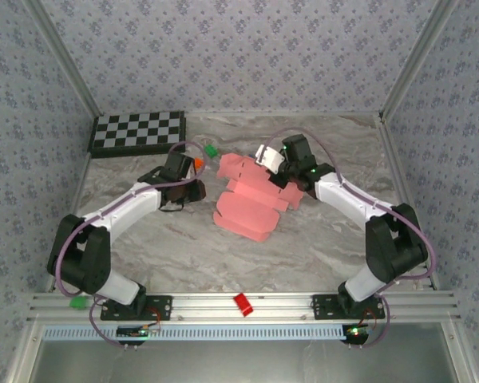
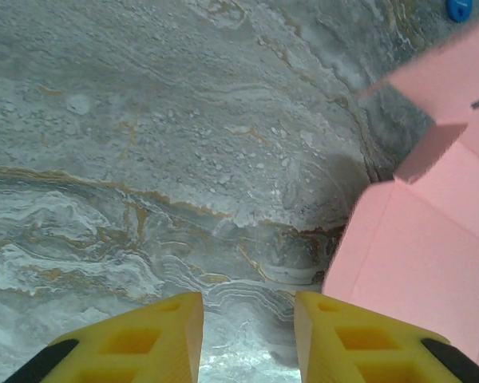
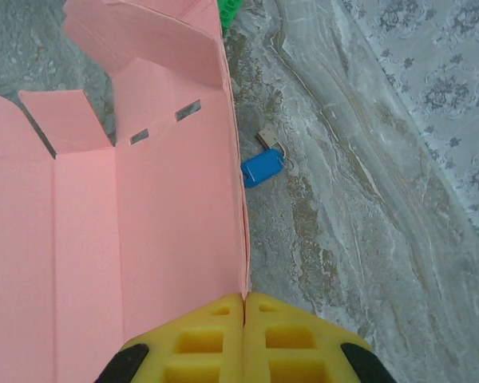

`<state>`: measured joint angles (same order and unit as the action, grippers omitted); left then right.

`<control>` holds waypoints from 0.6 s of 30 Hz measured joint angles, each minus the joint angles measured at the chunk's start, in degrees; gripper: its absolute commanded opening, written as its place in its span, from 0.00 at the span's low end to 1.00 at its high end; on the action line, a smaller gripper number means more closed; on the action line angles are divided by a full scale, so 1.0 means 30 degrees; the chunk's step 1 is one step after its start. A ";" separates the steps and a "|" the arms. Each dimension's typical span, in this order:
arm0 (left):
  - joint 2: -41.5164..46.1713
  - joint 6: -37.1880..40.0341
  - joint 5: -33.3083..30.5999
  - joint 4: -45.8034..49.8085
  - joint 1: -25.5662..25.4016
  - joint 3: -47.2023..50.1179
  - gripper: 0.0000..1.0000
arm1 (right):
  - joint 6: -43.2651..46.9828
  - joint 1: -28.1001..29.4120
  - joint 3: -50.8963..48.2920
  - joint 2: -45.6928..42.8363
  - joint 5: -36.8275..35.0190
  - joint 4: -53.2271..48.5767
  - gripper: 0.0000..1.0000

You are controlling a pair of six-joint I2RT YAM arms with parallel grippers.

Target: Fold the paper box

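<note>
Pinching the right-hand edge of the paper box (image 3: 144,223) with the right gripper (image 3: 245,319): shut tight on the card, with that edge fed straight into the seam between the fingers (image 3: 215,311). Outward from the grip, seeing creased panels, two small slots and a raised flap at the far end. Past the held edge, a small blue bit (image 3: 263,168) on the table (image 3: 367,207), near the card but apart from it, and a green bit (image 3: 230,9) by the far corner.

Hovering low with the left gripper (image 2: 247,335): spread open, nothing between, bare marble underneath. Just beside its right finger (image 2: 311,335), to the right and a little ahead, the box's left edge. Close, but can't tell whether touching.

From above: box mid-table, between both grippers, long axis running far-to-near with a slight slant, rounded flaps at the near end.

Looks mid-fold, not closed up yet. Reckon the next move hangs on the left arm: free, and with the box directly to its right. So reach sideways toward table centre, catch the left panel, fold across the long axis toward the held edge. Risk: buckling or sliding the thin card if pushed rather than gripped.
</note>
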<state>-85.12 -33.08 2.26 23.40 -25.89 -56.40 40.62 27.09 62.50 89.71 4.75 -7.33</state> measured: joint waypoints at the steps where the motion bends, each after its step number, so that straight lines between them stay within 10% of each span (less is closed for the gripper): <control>1: 0.0000 0.0000 0.0007 0.0000 0.0117 0.0007 0.35 | 0.0299 0.0189 -0.0255 -0.0058 -0.0219 0.0321 0.00; 18: -0.1362 0.0087 0.0379 -0.0590 0.1559 0.0080 0.35 | 0.4095 0.3286 -0.3432 -0.0153 -0.4619 0.5778 0.00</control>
<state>-89.21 -32.82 3.40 21.63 -21.21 -56.16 52.90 36.95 52.21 89.25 -9.10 10.00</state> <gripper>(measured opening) 0.348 0.053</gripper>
